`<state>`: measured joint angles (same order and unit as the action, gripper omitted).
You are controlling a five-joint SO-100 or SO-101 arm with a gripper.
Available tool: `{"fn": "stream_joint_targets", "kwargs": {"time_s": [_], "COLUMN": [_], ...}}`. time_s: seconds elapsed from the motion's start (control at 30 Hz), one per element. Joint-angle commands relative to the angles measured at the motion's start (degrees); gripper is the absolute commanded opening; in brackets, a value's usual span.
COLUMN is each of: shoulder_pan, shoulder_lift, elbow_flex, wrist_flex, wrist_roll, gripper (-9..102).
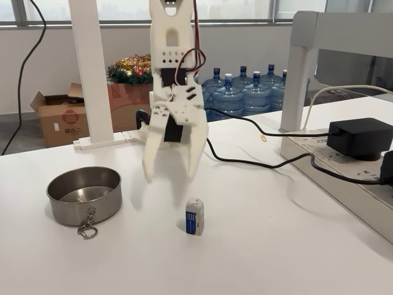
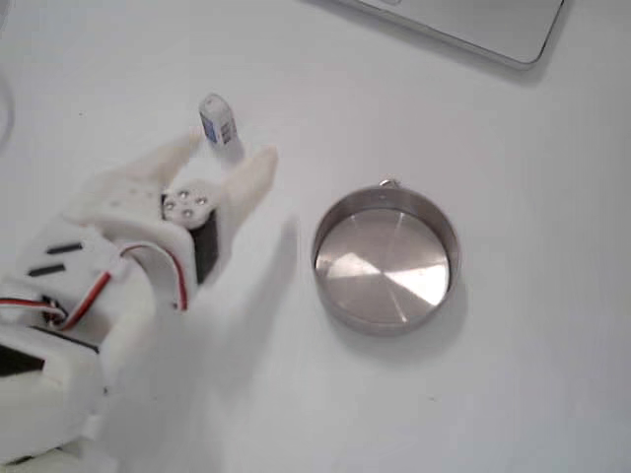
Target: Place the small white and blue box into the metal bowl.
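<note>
White table (image 1: 258, 246) across the lower frame in both fixed views. White gripper (image 1: 171, 174) hanging at centre of a fixed view, tips pointing down, clear of the table; at the left in the other fixed view (image 2: 229, 159). Jaws spread apart, holding nothing. Metal bowl (image 1: 84, 195) at lower left, empty, chain and key ring (image 1: 87, 228) dangling from its near rim; right of centre in the other fixed view (image 2: 385, 258). Small white and blue box (image 1: 194, 216) standing upright on the table, below and just right of the fingertips, well apart from the bowl; at upper left (image 2: 217, 119), just beyond the open fingers.
</note>
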<state>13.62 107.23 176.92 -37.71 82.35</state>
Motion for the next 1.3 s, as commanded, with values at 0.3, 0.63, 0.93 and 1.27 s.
{"fn": "stream_joint_targets", "kwargs": {"time_s": [0.3,0.63,0.93,1.27], "shoulder_pan": [-2.02,-2.02,-2.81,-2.81], "shoulder_lift": [-12.04,-18.54,-22.15,-25.66], "elbow_flex": [-12.04,-18.9,-22.41,-25.58], "wrist_flex": [-1.23,-1.23,-1.23,-1.23], "wrist_roll": [0.53,0.62,5.45,5.98], "gripper": [27,27,27,26]}}
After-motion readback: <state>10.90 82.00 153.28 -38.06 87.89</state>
